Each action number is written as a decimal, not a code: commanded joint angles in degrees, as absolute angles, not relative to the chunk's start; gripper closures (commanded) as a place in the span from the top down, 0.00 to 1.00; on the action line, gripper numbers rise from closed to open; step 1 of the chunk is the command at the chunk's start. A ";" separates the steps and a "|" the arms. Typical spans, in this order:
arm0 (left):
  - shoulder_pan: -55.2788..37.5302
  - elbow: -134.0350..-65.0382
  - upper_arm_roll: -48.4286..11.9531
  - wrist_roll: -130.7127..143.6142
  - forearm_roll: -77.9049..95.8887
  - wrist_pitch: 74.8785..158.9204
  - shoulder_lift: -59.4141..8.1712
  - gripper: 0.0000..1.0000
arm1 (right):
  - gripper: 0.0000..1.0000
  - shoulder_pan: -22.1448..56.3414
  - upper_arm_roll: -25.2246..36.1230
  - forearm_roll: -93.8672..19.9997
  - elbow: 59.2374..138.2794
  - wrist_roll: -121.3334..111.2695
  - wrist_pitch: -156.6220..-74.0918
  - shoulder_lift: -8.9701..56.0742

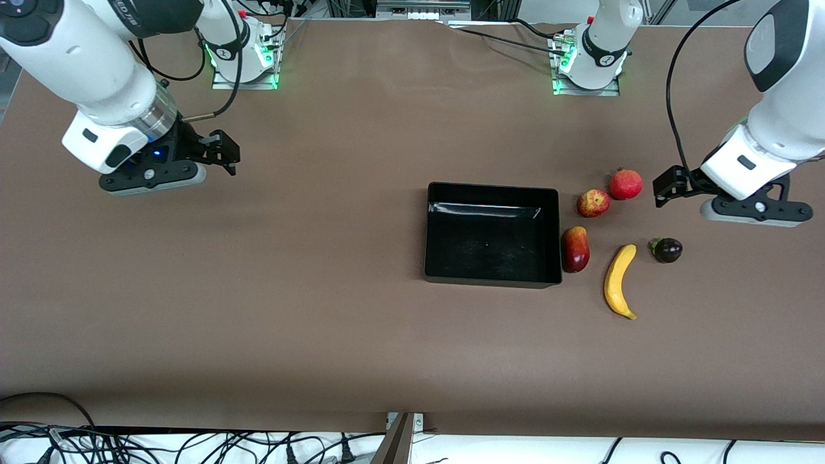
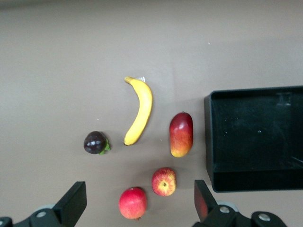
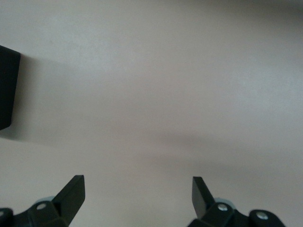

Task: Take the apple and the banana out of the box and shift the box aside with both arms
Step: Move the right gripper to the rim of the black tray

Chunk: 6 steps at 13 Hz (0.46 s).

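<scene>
The black box point(image 1: 492, 188) stands empty on the brown table, toward the left arm's end; it also shows in the left wrist view point(image 2: 255, 137). The yellow banana point(image 1: 619, 280) point(image 2: 140, 109) lies beside it, nearer the front camera than the other fruits. The small red-yellow apple point(image 1: 593, 203) point(image 2: 164, 181) sits by the box's corner. My left gripper point(image 1: 667, 183) point(image 2: 138, 189) is open and empty, up over the table beside the fruits. My right gripper point(image 1: 225, 153) point(image 3: 137, 184) is open and empty, waiting over bare table at the right arm's end.
A round red fruit point(image 1: 626, 184) point(image 2: 133, 202) sits beside the apple. An oblong red mango-like fruit point(image 1: 575, 249) point(image 2: 182, 134) lies close beside the box's wall. A dark purple fruit point(image 1: 667, 250) point(image 2: 96, 142) sits beside the banana. The box's corner point(image 3: 7, 90) shows in the right wrist view.
</scene>
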State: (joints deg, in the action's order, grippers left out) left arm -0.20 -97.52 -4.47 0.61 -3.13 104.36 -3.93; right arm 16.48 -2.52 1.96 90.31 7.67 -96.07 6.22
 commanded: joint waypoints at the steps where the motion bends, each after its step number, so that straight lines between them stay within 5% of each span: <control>1: -0.79 -98.71 -3.25 -2.90 -1.76 100.59 -1.93 1.00 | 1.00 17.31 -2.46 0.79 90.09 7.03 -95.27 5.89; 6: -0.44 -97.56 -3.78 -1.67 -2.20 99.49 -2.90 1.00 | 1.00 18.98 -2.64 -3.06 90.18 7.73 -95.27 7.82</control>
State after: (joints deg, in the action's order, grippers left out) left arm -0.56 -97.67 -3.91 -1.40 -3.07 100.28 -3.30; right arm 18.11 -2.78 -1.39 90.40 7.67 -95.77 6.83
